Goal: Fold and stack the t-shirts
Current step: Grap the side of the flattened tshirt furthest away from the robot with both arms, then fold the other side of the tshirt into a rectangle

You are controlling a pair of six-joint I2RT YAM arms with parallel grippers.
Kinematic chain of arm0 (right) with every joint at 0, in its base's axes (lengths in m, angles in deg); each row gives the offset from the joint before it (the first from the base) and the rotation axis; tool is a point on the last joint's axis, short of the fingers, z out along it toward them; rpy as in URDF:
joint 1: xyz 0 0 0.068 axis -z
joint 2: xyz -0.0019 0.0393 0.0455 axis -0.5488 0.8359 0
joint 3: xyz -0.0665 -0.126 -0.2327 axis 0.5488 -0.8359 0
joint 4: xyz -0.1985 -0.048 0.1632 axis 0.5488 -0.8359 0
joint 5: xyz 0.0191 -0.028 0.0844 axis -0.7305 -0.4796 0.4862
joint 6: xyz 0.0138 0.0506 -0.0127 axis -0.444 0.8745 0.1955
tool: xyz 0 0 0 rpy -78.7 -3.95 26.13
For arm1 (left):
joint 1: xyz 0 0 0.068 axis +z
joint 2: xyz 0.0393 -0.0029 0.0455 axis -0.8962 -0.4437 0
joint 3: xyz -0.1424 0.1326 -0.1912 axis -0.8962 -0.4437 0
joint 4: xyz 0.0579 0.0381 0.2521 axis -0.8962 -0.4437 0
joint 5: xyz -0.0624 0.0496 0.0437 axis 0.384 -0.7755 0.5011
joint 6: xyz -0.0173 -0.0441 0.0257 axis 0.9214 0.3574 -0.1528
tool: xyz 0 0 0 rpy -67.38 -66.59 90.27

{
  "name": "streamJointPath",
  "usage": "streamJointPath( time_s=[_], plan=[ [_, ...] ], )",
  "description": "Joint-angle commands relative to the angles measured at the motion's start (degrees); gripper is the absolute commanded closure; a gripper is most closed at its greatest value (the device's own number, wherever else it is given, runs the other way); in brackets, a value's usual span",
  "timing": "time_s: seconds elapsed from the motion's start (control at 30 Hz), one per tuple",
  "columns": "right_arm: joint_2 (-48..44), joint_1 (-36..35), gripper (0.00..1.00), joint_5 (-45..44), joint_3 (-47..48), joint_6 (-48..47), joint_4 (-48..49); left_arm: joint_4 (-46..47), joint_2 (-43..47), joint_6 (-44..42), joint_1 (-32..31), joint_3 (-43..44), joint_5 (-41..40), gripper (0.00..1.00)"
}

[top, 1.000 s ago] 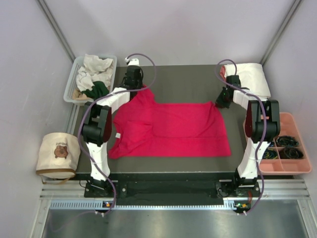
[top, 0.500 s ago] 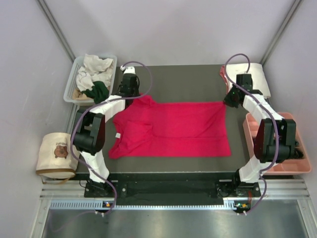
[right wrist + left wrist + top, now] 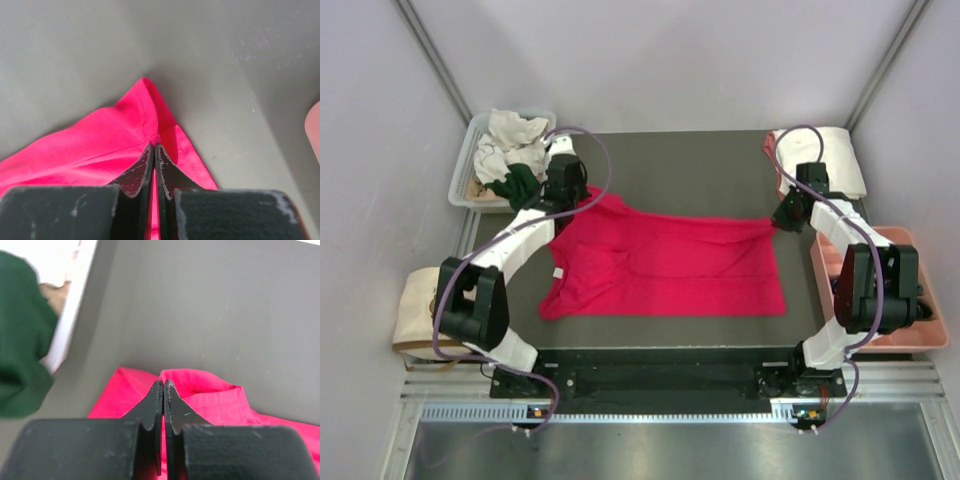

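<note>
We're in a robot lab's test cell here: a left arm [image 3: 520, 225] and a right arm [image 3: 835, 215] bolted to a metal rail [image 3: 660, 410] at a dark table's [image 3: 690, 160] edge, purple cables [image 3: 582, 130] looping off them. Plain pale walls [image 3: 670, 60] and metal posts [image 3: 433, 55] box it in. A clear bin [image 3: 460, 178] of crumpled shirts [image 3: 515, 130] and a pink tray [image 3: 895, 342] flank the table.

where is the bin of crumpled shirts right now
In the top view, the clear bin sits off the table's far-left corner, just left of the left gripper, which pinches the red t-shirt.
</note>
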Motion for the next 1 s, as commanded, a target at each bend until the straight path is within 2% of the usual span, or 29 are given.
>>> streamJointPath(
  time_s=[0.0,0.63,0.97],
  plan=[
    [-4.8,0.8,1.0,-0.7,-1.5,0.9,0.7,-0.8,7.4,2.0,0.1,-4.4,-3.3,1.0],
    [-14.7,0.9,1.0,0.2,-11.2,1.5,0.4,-9.3,27.8,9.0,0.0,-19.9,-5.8,1.0],
    [-17.8,0.8,1.0,0.8,-15.7,2.6,1.2,-15.4,37.6,13.9,0.0,-25.3,-3.7,1.0]
  ],
)
